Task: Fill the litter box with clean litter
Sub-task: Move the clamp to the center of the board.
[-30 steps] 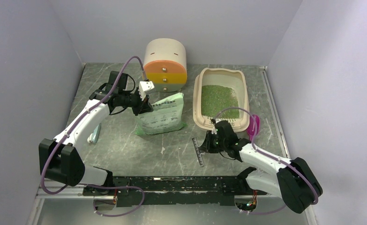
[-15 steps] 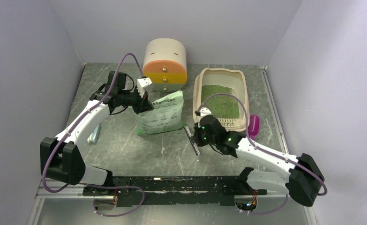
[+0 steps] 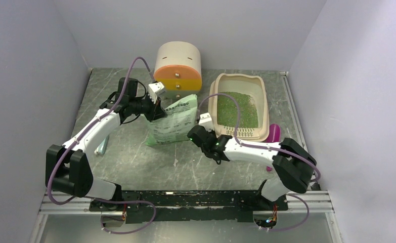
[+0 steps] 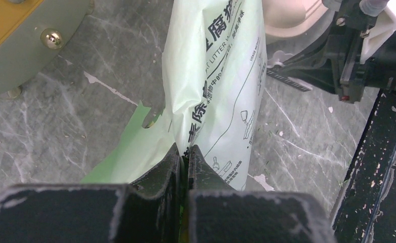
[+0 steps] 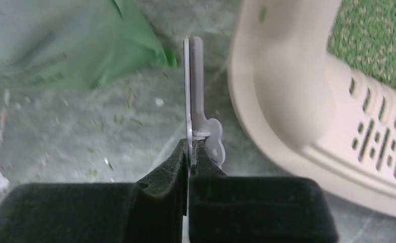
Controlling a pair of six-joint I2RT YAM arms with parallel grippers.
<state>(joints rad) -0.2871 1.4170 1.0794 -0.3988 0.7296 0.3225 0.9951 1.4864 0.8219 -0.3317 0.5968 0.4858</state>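
Note:
The beige litter box (image 3: 212, 112) stands at the back right with a bed of light-green litter (image 3: 236, 108) inside; it also shows in the right wrist view (image 5: 287, 101) with litter (image 5: 378, 35). The green printed bag (image 3: 174, 123) stands left of it. My left gripper (image 3: 153, 109) is shut on the bag's upper left edge (image 4: 221, 76), jaws (image 4: 184, 152) pinching the film. My right gripper (image 3: 195, 133) is shut on a thin grey clip stick (image 5: 194, 86), held edge-on between the bag's right corner (image 5: 59, 45) and the box's near left corner.
The round beige-and-orange drawer unit (image 3: 178, 66) stands behind the bag. A magenta scoop (image 3: 273, 132) lies at the box's near right corner. A small pale tool (image 3: 102, 144) lies at the left. Loose green granules dot the marble floor (image 5: 120, 119).
My right arm has moved back and up a little by the bag's right corner, carrying the clip stick. My left gripper stays shut on the bag, which has tilted slightly.

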